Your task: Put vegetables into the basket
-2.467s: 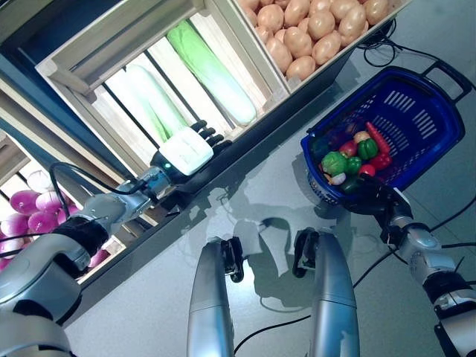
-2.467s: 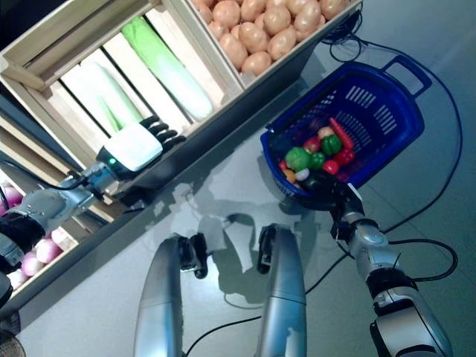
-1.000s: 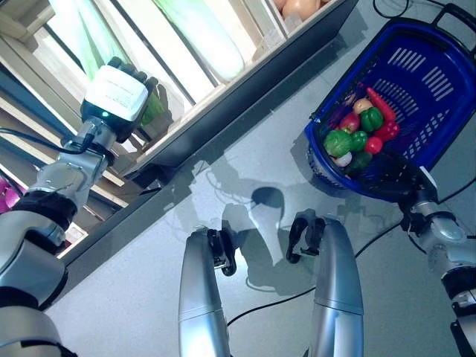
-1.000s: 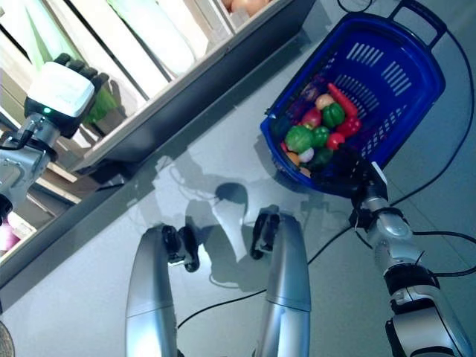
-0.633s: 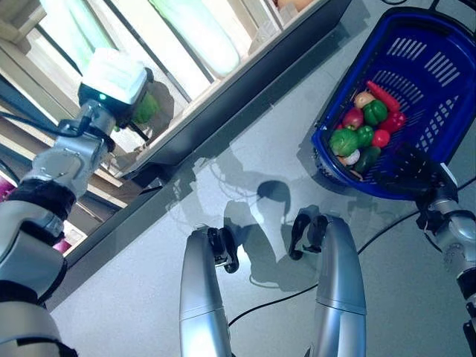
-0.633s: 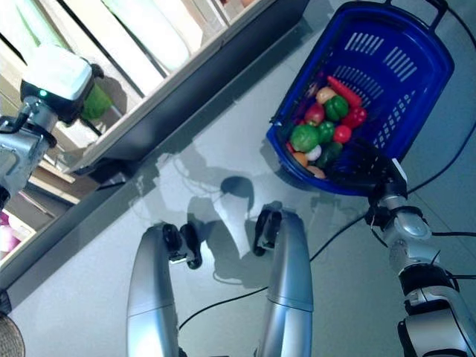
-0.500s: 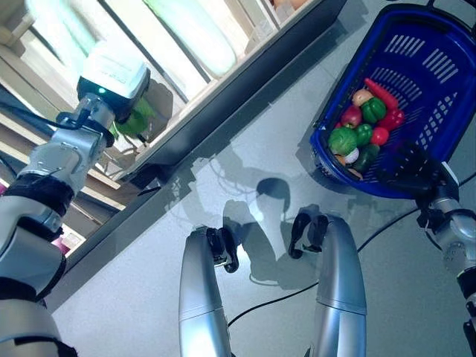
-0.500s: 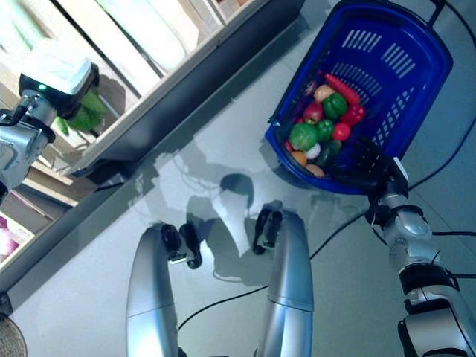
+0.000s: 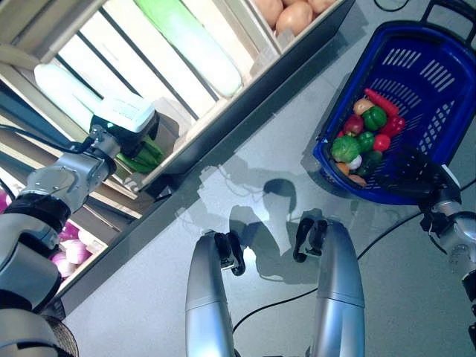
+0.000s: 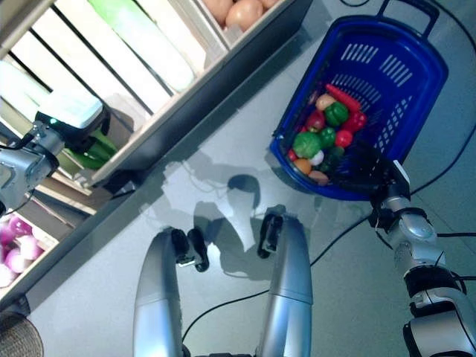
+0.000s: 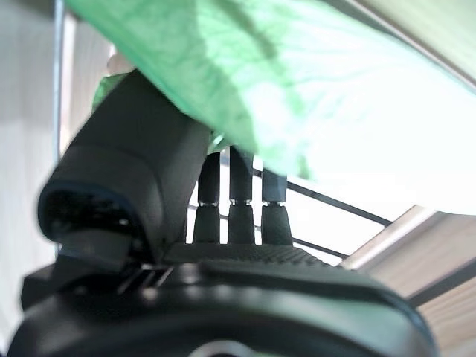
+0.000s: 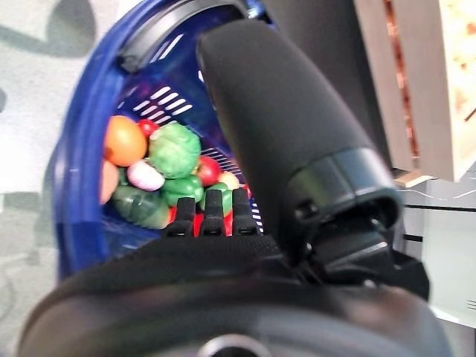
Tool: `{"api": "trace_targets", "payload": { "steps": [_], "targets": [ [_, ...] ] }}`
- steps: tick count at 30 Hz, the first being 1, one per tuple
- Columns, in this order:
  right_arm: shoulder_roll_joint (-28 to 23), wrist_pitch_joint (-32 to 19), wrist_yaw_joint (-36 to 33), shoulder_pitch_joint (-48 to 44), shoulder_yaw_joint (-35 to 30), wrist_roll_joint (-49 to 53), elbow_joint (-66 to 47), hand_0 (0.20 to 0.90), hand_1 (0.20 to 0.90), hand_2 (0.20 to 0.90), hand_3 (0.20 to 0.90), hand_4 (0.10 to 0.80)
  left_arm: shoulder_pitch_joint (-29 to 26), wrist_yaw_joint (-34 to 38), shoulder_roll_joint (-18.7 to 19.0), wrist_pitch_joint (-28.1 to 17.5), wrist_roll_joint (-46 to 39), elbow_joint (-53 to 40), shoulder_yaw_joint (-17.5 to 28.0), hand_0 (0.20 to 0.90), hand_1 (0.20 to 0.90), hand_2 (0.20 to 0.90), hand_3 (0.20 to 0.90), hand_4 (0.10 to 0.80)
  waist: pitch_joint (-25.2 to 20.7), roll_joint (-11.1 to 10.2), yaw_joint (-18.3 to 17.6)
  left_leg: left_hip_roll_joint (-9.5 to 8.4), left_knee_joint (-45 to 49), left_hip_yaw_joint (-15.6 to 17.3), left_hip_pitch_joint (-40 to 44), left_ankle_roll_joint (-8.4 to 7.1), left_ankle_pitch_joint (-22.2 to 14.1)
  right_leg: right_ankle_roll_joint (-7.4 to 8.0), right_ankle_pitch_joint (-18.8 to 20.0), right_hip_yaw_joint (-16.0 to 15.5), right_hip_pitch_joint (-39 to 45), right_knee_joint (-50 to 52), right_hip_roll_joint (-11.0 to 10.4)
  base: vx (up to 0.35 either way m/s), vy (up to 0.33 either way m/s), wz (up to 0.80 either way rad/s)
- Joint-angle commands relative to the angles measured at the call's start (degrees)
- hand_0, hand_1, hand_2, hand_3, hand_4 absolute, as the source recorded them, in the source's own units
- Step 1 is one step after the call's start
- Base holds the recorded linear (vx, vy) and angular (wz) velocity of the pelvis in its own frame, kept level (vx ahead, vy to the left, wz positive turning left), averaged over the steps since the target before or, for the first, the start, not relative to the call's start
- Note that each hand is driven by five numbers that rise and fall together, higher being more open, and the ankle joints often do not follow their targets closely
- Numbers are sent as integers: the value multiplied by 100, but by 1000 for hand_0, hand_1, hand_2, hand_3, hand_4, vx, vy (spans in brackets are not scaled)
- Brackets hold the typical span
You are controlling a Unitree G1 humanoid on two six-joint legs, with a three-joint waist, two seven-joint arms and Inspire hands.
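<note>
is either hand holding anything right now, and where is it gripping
The left hand holds a leafy green vegetable by its dark green end, at the wooden crate. The right hand is open over the blue plastic basket by its near rim.

Stock list, non-task items, as seen from where I stand:

1. Slatted wooden crate [image 9: 160, 78], upper left, pale boards with dark gaps between them.
2. Second wooden crate [image 9: 256, 44], just beside the 1st on my right, the 2 sharing a plank wall.
3. Dark ledge [image 9: 260, 97], running diagonally under both crates.
4. Lower wooden tier [image 9: 111, 199], beneath the ledge on my left.
5. Grey floor [image 9: 134, 297], glossy.
6. Woven round item [image 10: 15, 335], lower left corner, only an edge showing.
</note>
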Motion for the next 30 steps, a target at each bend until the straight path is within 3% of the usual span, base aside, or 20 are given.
{"api": "trace_targets", "payload": {
  "steps": [1,8,15,18,24,30],
  "targets": [
    [27,-324,173,55,-346,205,-215,900,900,900,900,800,270,407,703,-263,-808,-17,383,300,300,300,300,400,-277,-65,-50,-25,-850,380,644,86,141,81,27,170,1058,-667,-80,62,-16,-4],
    [407,-308,89,570,-434,-22,-487,900,900,900,900,800,868,785,627,-674,-1282,-308,1210,300,300,300,300,400,-520,-116,-35,-144,-1304,410,1263,149,240,44,58,146,1643,-988,-93,47,-24,-1],
    [706,-257,152,925,-521,-297,-697,900,900,900,900,800,1280,1189,537,-761,-1700,-548,2015,300,300,300,300,400,-756,-150,-14,-251,-1609,445,1692,214,213,52,6,89,2015,-1194,-189,33,-18,3],
    [809,-285,168,1142,-626,-487,-931,900,900,900,900,800,1687,1507,405,-767,-1806,-726,2718,300,300,300,300,400,-851,-175,7,-288,-1835,512,1976,214,233,68,23,-9,2284,-1410,-217,0,0,0],
    [1001,-418,281,1364,-697,-682,-1177,900,900,900,900,800,1924,1901,300,-848,-1968,-803,3439,300,300,300,300,400,-942,-251,15,-348,-2173,584,2422,232,245,100,49,-108,2702,-1710,-189,-1,-15,2],
    [1237,-691,291,1471,-620,-1085,-1630,900,900,900,900,800,2192,1882,65,-1053,-2726,-1082,4099,300,300,300,300,400,-1010,-296,44,-425,-2625,618,2930,229,342,148,154,-189,3210,-2167,-103,-17,-47,0]
  ]
}}
